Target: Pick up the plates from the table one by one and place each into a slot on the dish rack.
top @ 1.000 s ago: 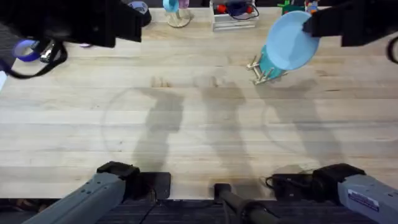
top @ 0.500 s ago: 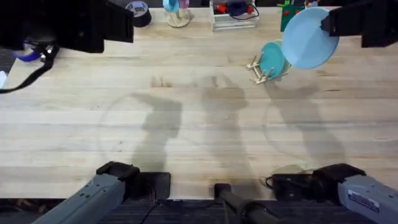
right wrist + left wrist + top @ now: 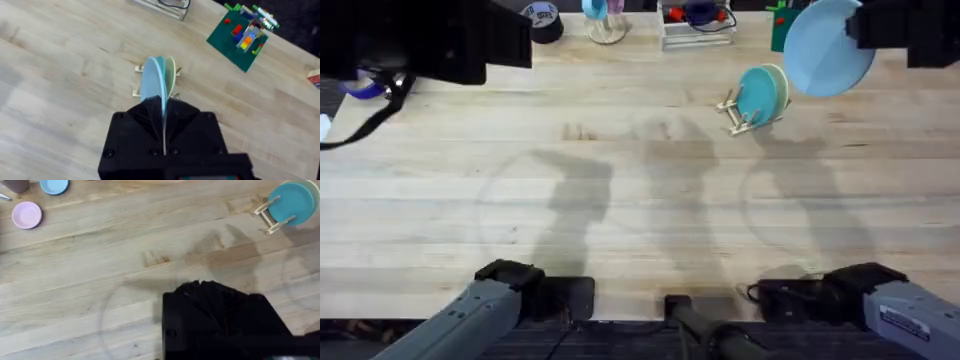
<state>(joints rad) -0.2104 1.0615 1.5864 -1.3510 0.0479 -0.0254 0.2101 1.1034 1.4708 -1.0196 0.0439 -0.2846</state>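
Right gripper [image 3: 164,132] fingers pinch the pale blue plate [image 3: 828,47] on edge, aloft at far right above the dish rack [image 3: 740,112]. Teal plate [image 3: 761,93] already slotted there. Left gripper's fingers: shut, empty. Advise aligning plate edge with a free slot, lowering vertically, releasing only once seated.

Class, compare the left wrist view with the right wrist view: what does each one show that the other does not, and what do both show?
Left wrist alone: a small round pink saucer and a small round blue saucer lying on the table.

Right wrist alone: the right gripper clamped on the edge of the pale sky blue round plastic plate, held on edge above the rack, and a green board carrying coloured bricks.

Both: the small light wooden dish rack holding the teal round plate, on the light wood plank table.
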